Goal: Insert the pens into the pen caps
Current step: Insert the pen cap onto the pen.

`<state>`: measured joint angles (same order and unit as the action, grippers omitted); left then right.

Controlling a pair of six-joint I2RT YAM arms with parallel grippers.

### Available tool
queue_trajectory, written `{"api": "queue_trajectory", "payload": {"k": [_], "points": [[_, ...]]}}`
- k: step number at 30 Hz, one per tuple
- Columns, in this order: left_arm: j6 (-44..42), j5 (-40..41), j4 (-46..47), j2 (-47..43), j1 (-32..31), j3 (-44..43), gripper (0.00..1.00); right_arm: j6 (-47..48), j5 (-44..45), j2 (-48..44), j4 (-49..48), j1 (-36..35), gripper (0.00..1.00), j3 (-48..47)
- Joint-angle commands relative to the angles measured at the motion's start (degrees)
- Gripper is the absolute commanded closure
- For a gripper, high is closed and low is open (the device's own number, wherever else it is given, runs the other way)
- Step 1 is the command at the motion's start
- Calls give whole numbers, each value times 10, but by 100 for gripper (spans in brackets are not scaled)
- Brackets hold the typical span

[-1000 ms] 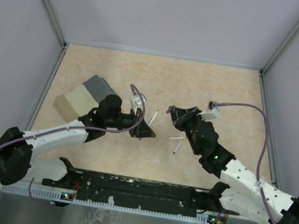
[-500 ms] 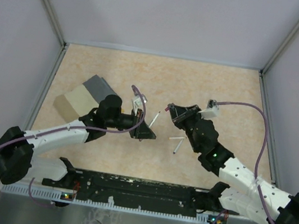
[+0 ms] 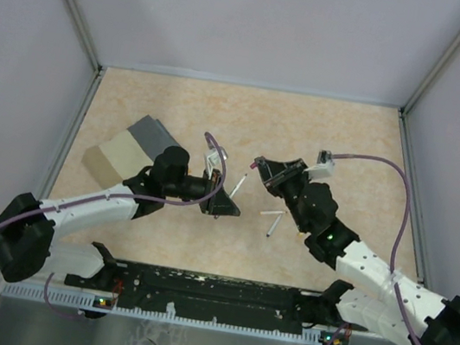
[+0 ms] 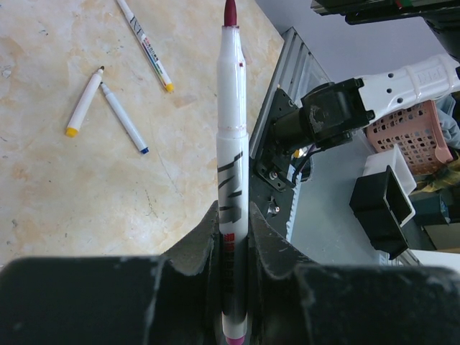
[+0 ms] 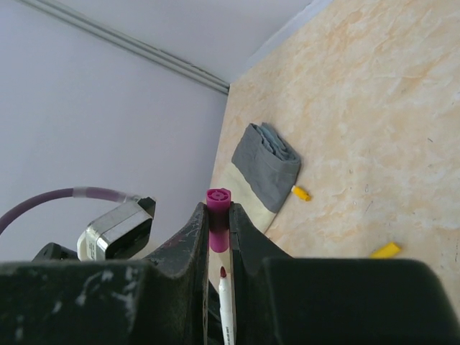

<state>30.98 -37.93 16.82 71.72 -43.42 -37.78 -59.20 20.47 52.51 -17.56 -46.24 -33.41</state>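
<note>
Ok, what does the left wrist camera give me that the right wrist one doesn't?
Only the left wrist view: the left gripper clamped on the held pen, plus a loose blue-ended pen and two yellow-ended pens. Only the right wrist view: the right gripper pinching the magenta cap, the grey and beige cloth and two yellow caps. Both: the table and the held pen's dark red tip, seen in the right wrist view close under the cap, not yet inside.
</note>
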Motion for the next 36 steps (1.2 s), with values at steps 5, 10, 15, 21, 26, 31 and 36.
{"api": "queue_trajectory", "payload": {"k": [5, 10, 15, 21, 26, 31, 36], "points": [[-11, -11, 22, 4, -4, -11, 100, 8, -27, 10, -32, 8, 100, -13], [-11, -11, 22, 4, -5, -11, 100, 14, -38, 9, -33, 9, 100, -10], [-11, -9, 22, 5, -5, -12, 100, 21, -43, 6, -30, 9, 100, -8], [-11, -9, 20, 6, -5, -14, 100, 27, -48, 2, -23, 8, 100, -6], [-9, -9, 21, 8, -6, -16, 100, 34, -51, -2, -16, 8, 100, -5], [-10, -9, 21, 9, -6, -18, 100, 40, -52, -6, -8, 9, 100, -5], [-10, -8, 21, 9, -6, -18, 100, 44, -49, -12, -1, 9, 100, -3]]}}
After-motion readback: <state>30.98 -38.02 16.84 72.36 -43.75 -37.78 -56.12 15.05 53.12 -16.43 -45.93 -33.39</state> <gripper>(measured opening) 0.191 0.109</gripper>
